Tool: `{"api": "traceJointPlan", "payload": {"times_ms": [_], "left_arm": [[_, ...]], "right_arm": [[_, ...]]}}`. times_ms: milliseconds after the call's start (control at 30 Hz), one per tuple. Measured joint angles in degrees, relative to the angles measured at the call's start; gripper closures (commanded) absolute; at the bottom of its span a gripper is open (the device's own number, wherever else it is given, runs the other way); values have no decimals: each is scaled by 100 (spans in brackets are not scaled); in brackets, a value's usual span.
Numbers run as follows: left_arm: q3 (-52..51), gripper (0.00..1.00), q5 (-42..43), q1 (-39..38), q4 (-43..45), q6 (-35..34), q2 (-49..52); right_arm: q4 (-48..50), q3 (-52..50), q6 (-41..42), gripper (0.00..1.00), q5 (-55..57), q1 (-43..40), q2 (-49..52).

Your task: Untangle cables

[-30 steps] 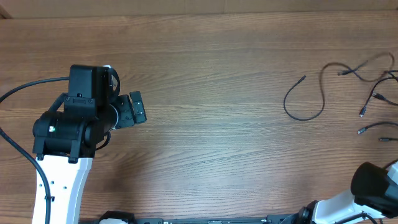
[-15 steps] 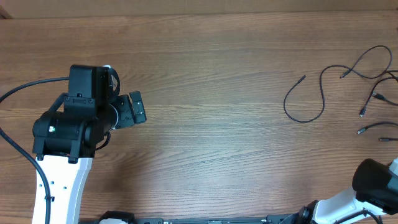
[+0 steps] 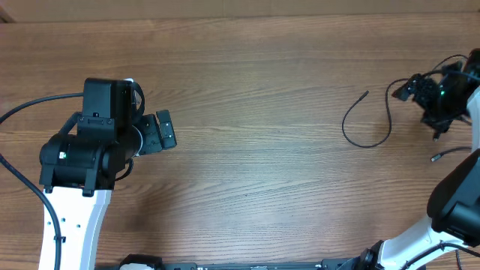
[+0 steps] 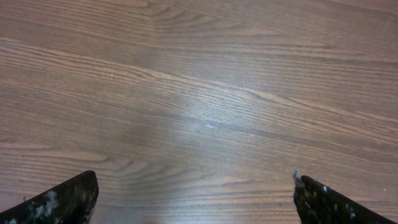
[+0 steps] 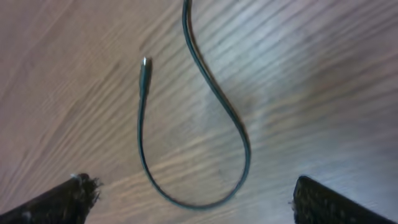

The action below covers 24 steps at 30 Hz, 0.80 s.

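Jaws on both sides stand released, grasping nothing.

Left gripper (image 3: 166, 129) (image 4: 194, 205): the fingertips are spread to the two lower corners of its wrist view. Only the bare wood-grain table (image 4: 205, 93) shows between them. From overhead it sits at the left of the table, well apart from every cable.

Right gripper (image 3: 406, 90) (image 5: 196, 200): the fingertips are likewise wide apart in its wrist view, which is blurred, and the looped cable shows between them. From overhead I place it at the far right of the table, above the upper right end of the looped cable (image 3: 365, 145) (image 5: 241, 134). Whether it touches that cord, I cannot tell.

Looped cable: thin and black, lying flat on the wood in an open U. Its free plug (image 3: 367, 94) (image 5: 145, 63) is at the upper left of the loop. The other leg runs up beneath my right gripper.

Short cable (image 3: 450, 152): it lies apart, lower right in the overhead view, with its plug end pointing left.

Further cords near my right arm are partly hidden, so I cannot judge their layout.
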Motion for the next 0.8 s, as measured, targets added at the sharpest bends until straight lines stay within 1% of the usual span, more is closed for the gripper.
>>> {"api": "traceJointPlan", "payload": {"times_ms": [67,167,300,533,667,800], "left_arm": [[0,0,-2,0,-4,0,0],[0,1,-2,0,-4,0,4],[0,1,-2,0,-2,0,4],[0,1,-2,0,-4,0,4],[0,0,-2,0,-2,0,4],[0,1,-2,0,-4,0,4]], "right_arm": [[435,-581,-66,0,-278,0,4],[994,-1182,-140,0,-479,0,7],[1403,-1718,-192,0,-667,0,7],[1679,-1799,-201,0,-802,0,7],[1757,-1799,-201,0,-566,0,7],[2109,-1803,-201,0,-466,0,9]]}}
